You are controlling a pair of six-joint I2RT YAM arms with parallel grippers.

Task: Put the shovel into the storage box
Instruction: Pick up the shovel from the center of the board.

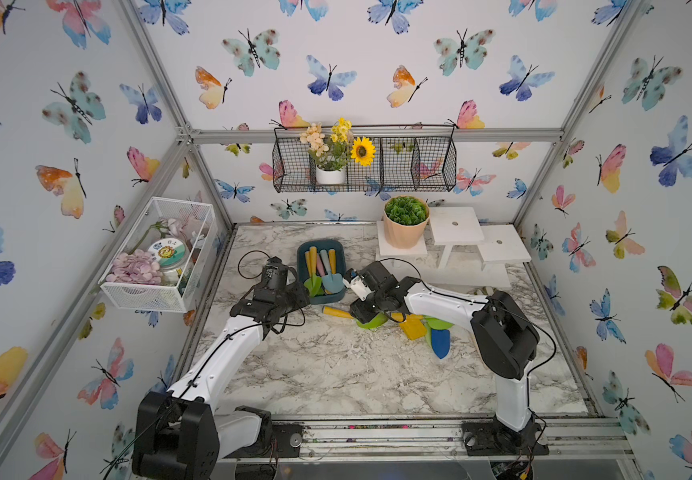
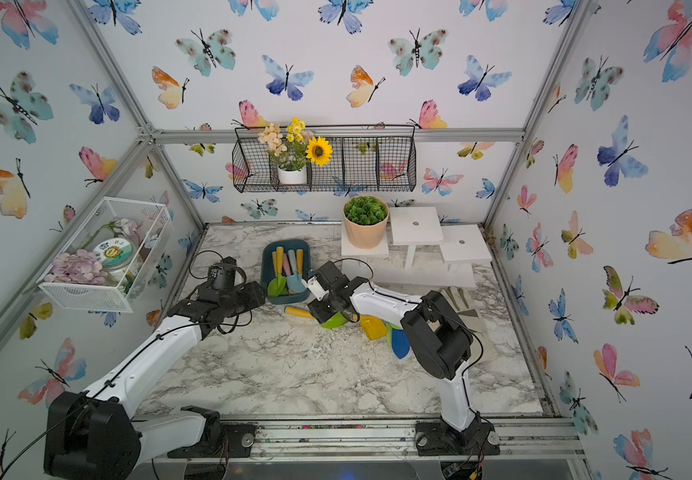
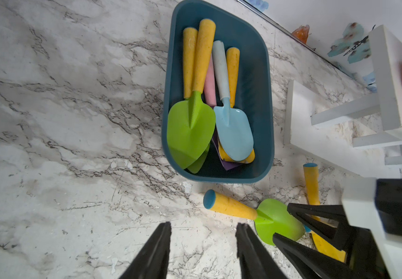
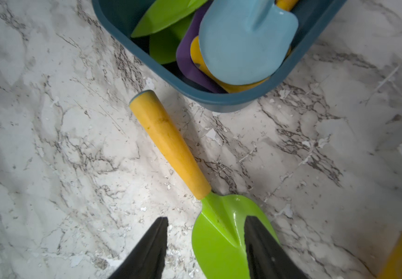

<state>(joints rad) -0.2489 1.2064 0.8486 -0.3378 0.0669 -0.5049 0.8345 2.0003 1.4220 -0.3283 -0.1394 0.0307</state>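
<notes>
The tabletop (image 1: 336,374) has a marble pattern, white with grey veins and small chipped flecks. On the near side of the storage box (image 3: 250,60), the left claw (image 3: 203,227) stands open above bare tabletop, and its black tapered fingers hold nothing. The right claw (image 4: 206,218) is open too. It hangs over the glossy green pointed blade of the shovel (image 4: 171,145), with one finger above the blade and the other beside it with a gap.

This shovel lies flat on the tabletop, outside the storage box. Its matte yellow cone-shaped handle has a blue cap, and this end lies just beside the box's near short wall. To the right of the box lie a yellow square blade (image 1: 413,328) and a blue pointed blade (image 1: 440,345).

The storage box is smooth dark teal plastic with rounded corners. It holds shovels with green and light blue blades. Behind the box, to the right, a peach-coloured pot (image 1: 404,232) stands on a white stand (image 1: 456,226).
</notes>
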